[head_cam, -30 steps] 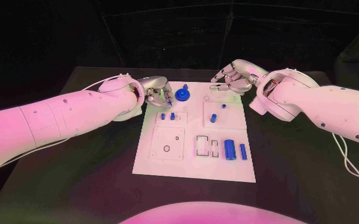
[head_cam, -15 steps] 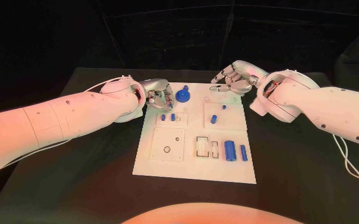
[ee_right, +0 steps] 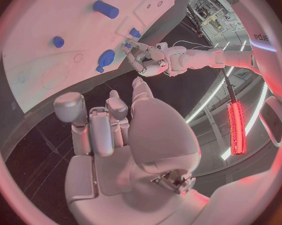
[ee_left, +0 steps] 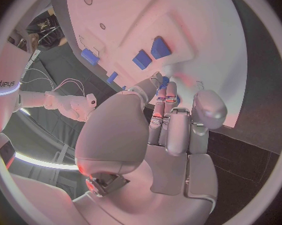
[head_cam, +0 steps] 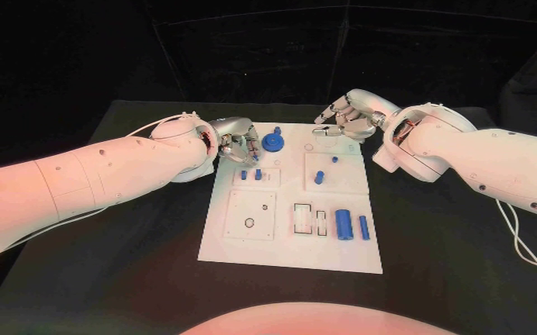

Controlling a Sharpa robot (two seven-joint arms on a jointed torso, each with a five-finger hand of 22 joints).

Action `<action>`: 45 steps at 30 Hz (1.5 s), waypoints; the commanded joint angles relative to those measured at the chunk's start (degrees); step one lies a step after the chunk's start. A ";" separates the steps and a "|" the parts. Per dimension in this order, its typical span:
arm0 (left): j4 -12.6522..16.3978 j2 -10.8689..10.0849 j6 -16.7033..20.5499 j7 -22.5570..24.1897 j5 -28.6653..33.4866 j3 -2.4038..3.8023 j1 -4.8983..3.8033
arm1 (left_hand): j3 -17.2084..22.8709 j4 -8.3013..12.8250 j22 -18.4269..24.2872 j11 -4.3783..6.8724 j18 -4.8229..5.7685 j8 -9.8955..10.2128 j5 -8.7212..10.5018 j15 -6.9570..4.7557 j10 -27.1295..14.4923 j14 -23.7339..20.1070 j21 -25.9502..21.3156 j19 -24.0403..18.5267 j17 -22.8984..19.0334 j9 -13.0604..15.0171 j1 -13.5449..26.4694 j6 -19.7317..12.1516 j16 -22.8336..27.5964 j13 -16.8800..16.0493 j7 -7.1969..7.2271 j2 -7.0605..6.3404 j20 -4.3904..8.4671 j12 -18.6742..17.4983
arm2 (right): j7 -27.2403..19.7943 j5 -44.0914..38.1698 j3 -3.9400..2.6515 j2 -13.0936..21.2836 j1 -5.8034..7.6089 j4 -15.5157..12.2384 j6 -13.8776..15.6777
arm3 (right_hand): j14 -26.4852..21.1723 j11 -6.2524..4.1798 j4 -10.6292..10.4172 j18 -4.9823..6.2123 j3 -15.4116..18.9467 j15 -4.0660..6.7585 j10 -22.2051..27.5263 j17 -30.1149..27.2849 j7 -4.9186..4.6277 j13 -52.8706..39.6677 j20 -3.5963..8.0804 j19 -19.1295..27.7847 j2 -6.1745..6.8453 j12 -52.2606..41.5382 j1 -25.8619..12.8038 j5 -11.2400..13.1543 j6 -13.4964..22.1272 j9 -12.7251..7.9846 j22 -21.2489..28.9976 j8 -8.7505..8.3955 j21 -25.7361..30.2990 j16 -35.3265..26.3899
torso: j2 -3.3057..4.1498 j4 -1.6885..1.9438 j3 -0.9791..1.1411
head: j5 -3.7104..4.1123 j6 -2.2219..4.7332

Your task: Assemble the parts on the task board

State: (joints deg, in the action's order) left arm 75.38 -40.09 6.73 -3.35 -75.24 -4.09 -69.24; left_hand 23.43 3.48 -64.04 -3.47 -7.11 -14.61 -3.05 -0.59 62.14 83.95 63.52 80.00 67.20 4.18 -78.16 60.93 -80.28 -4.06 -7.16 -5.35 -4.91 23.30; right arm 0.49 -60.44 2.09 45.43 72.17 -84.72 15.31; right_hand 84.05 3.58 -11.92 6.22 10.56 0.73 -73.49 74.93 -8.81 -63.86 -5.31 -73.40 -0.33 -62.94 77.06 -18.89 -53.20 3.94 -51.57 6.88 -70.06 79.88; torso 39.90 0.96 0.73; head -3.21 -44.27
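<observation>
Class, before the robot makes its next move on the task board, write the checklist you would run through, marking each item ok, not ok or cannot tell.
1. Task board lies flat on the table: ok.
2. Left hand is at the board's far left corner: ok.
3. Left hand holds a part: cannot tell; something blue shows at its fingertips.
4. Right hand holds nothing: ok.
5. Two long blue parts lie unobstructed near the board's near edge: ok.

Both hands (head_cam: 235,139) (head_cam: 349,122) hover at the task board's (head_cam: 293,250) far corners.
</observation>
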 commanded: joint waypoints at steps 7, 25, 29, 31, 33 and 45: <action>-0.23 0.10 -1.47 -0.97 0.20 0.00 -0.02 | 1.17 -0.03 0.07 -1.03 0.90 3.27 0.05 0.33 -1.32 0.47 -0.17 -0.30 -1.17 -0.49 1.77 -3.06 0.30 0.33 -1.17 -1.01 -0.39 -2.62 | -0.02 0.12 -0.03 -0.07 0.11 -0.01 0.16 | 2.71 -0.04 0.20 0.84 0.32 0.22 0.02 0.17 0.19 0.09 0.20 -0.12 -0.58 -0.09 0.16 -0.33 0.16 0.02 0.18 0.21 0.31 -0.37 | -0.02 0.01 0.01 | 0.02 -0.03; -0.10 -0.36 -1.28 -0.58 0.21 0.00 -0.02 | 1.28 0.08 1.15 -2.04 0.53 5.81 0.06 1.19 -4.16 -0.21 -1.75 -1.30 -3.13 -0.44 2.87 -5.36 0.98 0.34 -1.82 -2.69 -1.26 -5.34 | 0.85 -0.13 -0.03 0.09 0.11 0.18 -0.42 | 2.69 -0.03 0.23 0.91 0.35 0.23 0.18 0.06 0.19 0.31 0.20 0.03 -0.59 0.13 0.21 -0.35 0.18 0.01 0.56 0.20 0.51 -0.45 | -0.05 0.06 -0.02 | 0.05 0.17; -0.07 -0.96 -0.48 -0.27 0.21 0.01 -0.01 | 1.07 0.17 3.37 -2.49 -0.02 6.75 0.09 1.54 -6.02 -0.62 -4.30 -2.51 -4.32 -0.45 2.93 -6.51 1.45 0.40 -2.19 -2.98 -1.60 -6.46 | 2.31 -1.45 -0.03 0.25 0.11 0.45 -1.48 | 1.98 0.02 0.82 1.74 0.39 0.18 6.89 -2.20 0.15 9.18 0.21 2.24 -0.80 9.90 1.65 -0.28 0.40 0.00 5.35 0.23 3.41 -2.37 | -0.05 0.00 -0.03 | 0.03 0.23; 0.20 -1.56 0.76 0.37 0.96 0.03 -0.01 | 0.51 0.07 5.13 -2.67 -0.45 7.48 0.08 1.69 -7.39 -0.89 -6.34 -3.43 -5.17 -0.51 3.20 -7.59 1.81 0.42 -2.30 -3.25 -1.79 -7.13 | 3.19 -4.05 -0.03 0.44 0.11 0.54 -2.31 | 1.07 -0.13 1.99 2.50 -0.19 0.34 13.34 -5.17 0.25 17.74 0.29 4.30 -1.18 20.04 4.54 -0.08 -0.37 0.12 9.92 0.71 6.43 -5.01 | -0.03 0.07 -0.04 | 0.15 0.36; 0.40 -2.05 1.92 1.32 2.69 0.04 -0.02 | -0.59 -0.29 8.65 -2.98 -1.24 8.05 0.06 1.91 -9.59 -1.52 -10.34 -5.20 -7.07 -0.51 3.61 -8.49 2.73 0.48 -2.34 -3.52 -2.00 -8.09 | 3.68 -6.54 -0.02 0.61 0.10 0.55 -2.91 | 0.52 -0.13 2.48 2.78 -0.45 0.36 14.60 -7.62 0.14 22.28 0.39 5.05 -1.34 25.42 6.56 0.61 -1.21 0.12 12.15 1.01 8.15 -7.30 | -0.07 0.08 -0.04 | 0.23 0.40; 1.88 -5.79 7.70 23.56 48.44 0.07 -0.26 | -1.46 -3.26 21.69 -2.95 -3.52 5.20 -0.40 1.99 -6.49 -11.83 -26.70 -12.27 -31.59 0.69 1.03 -3.43 16.63 -1.96 -2.96 0.99 -2.55 -1.93 | 6.63 -30.43 0.04 1.80 -0.43 -0.19 -6.29 | 1.51 0.03 3.72 2.40 -3.28 0.28 11.68 -8.62 1.08 44.77 0.31 2.51 -1.12 46.72 14.26 5.59 -6.16 -0.13 10.94 0.40 7.97 -8.50 | -0.02 -0.07 -0.02 | 2.18 1.74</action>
State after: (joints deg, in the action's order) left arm 76.83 -45.74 11.88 8.90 -49.23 -4.08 -69.37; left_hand 21.73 0.17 -42.45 -6.55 -9.77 -9.09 -3.17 1.44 54.90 72.45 37.04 67.91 36.02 4.77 -77.20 56.96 -63.87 -5.88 -10.22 -4.77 -7.57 20.89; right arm 5.24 -80.50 2.10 47.11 71.81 -84.64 11.14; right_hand 84.05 3.70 -8.13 8.48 7.51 0.73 -61.55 66.28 -7.70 -19.56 -5.00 -70.46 -1.46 -16.58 90.86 -13.59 -59.06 3.87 -40.57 7.43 -61.75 71.17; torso 39.80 0.96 0.70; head -1.57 -42.73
